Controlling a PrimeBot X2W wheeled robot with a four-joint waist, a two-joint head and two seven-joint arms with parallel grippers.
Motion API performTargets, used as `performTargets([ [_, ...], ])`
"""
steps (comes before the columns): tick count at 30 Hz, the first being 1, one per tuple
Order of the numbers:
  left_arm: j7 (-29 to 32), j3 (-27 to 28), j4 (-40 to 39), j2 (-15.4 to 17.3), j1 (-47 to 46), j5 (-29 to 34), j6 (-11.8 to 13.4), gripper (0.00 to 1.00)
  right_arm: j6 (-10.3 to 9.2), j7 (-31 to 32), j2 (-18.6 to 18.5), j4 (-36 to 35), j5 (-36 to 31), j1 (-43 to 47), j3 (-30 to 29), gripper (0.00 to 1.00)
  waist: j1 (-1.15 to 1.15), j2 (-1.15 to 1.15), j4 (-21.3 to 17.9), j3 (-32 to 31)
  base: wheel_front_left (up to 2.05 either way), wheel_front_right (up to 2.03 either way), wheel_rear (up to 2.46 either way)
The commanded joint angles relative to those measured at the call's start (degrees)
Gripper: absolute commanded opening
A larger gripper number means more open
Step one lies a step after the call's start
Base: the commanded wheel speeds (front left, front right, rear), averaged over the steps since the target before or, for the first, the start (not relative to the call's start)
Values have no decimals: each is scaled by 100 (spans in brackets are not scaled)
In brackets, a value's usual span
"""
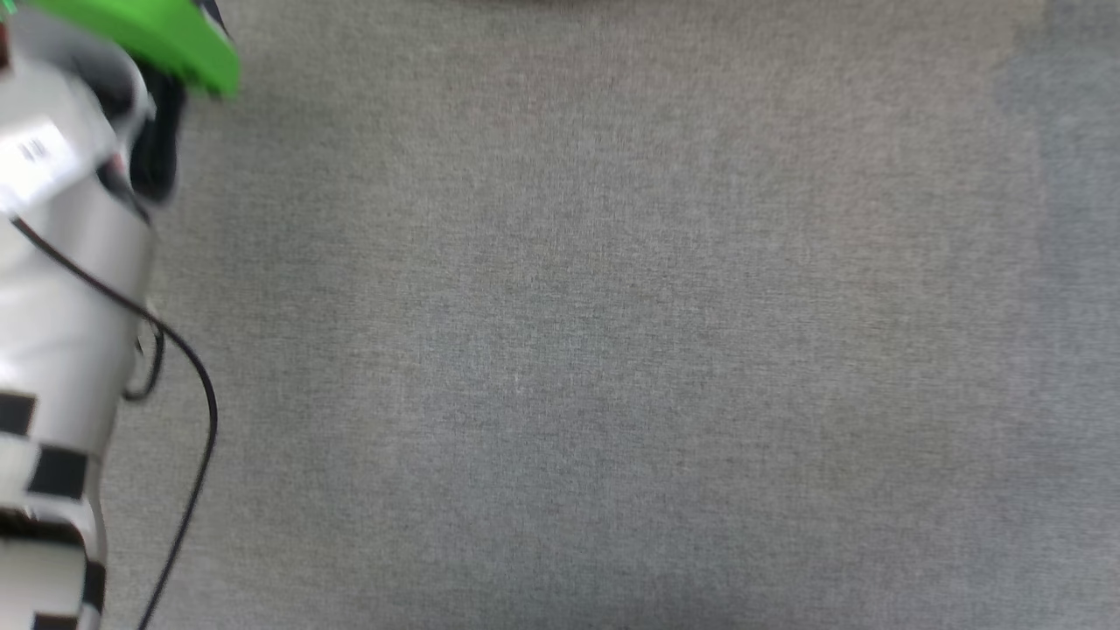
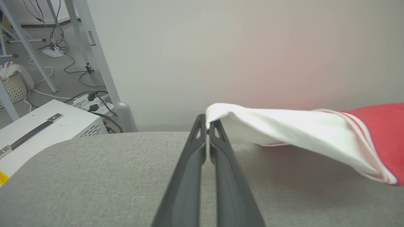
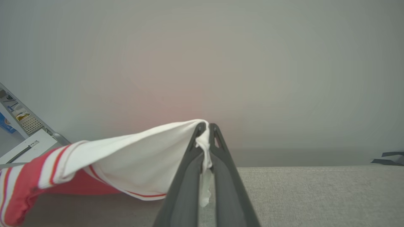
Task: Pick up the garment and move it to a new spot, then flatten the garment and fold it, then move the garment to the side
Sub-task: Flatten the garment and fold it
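Left wrist view, right wrist view: a sleeve pinched on each side, garment slung over the desk

At the centre of the left wrist view, the left end effector (image 2: pixel 207 123) is clamped on the very tip of a white sleeve. The garment (image 2: pixel 315 132) runs from there to the right edge, where its red body begins. At the centre of the right wrist view, the right end effector (image 3: pixel 206 128) is closed on the other white sleeve, with a wisp of cloth hanging between its fingers. Near both grips the cloth hangs clear of the grey desk (image 2: pixel 94 176). Whether the red body touches the desk I cannot tell.

The step in hand looks like carrying or spreading the shirt. The left pinch seems thin, so a hard pull could strip that sleeve free. It would be best to hold the sleeves level and draw them apart only until the sag goes. Lowering should then let the hem land first, so the body rolls out flat, well inside the desk's rounded corner at the lower left of the left wrist view.
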Motion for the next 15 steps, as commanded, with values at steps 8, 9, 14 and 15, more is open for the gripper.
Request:
performTargets([
  [8, -31, -141, -309, 192, 1743, -65, -10, 0, -5, 345, -477, -984, 791, 2143, 597, 0, 0, 61, -180, -1190, 0, 0, 0],
  [9, -20, -167, -339, 218, 1904, -76, -10, 0, -5, 373, -529, -1061, 860, 2339, 643, 0, 0, 61, -194, -1272, 0, 0, 0],
  [14, 43, -239, -497, 394, 2738, -164, 41, 0, -5, 494, -882, -1343, 1167, 3327, 832, 0, 0, 61, -257, -1720, 0, 0, 0],
  [15, 63, -252, -535, 422, 2875, -182, 52, 0, -5, 514, -946, -1386, 1199, 3483, 880, 0, 0, 61, -264, -1793, 0, 0, 0],
])
